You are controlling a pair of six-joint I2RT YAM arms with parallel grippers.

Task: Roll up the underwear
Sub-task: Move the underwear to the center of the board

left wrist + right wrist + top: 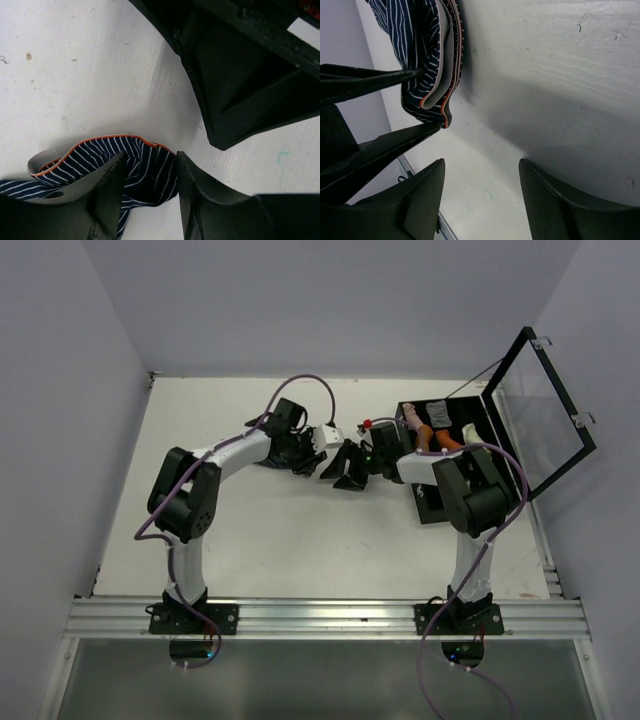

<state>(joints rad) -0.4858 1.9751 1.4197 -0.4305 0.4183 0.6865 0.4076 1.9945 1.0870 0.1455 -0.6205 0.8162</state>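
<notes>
At the striped underwear (100, 160) near the middle of the table (300, 540), the left gripper (150, 172) sits open around a loose fold. Right gripper (480, 170) hovers just beside, jaws apart, empty. Risk: that floppy waistband slips out and the bundle springs open.

Count: two arms, left arm (230, 452) and right arm (470, 495), one gripper each: left gripper (150, 161), right gripper (480, 167). One striped underwear (100, 152), one table (300, 540), one black case (432, 510) with one clear lid (545, 410). Rolled pieces (412, 420) in the case: four that I can separate (pink, grey, orange, white); too small to be sure.
</notes>
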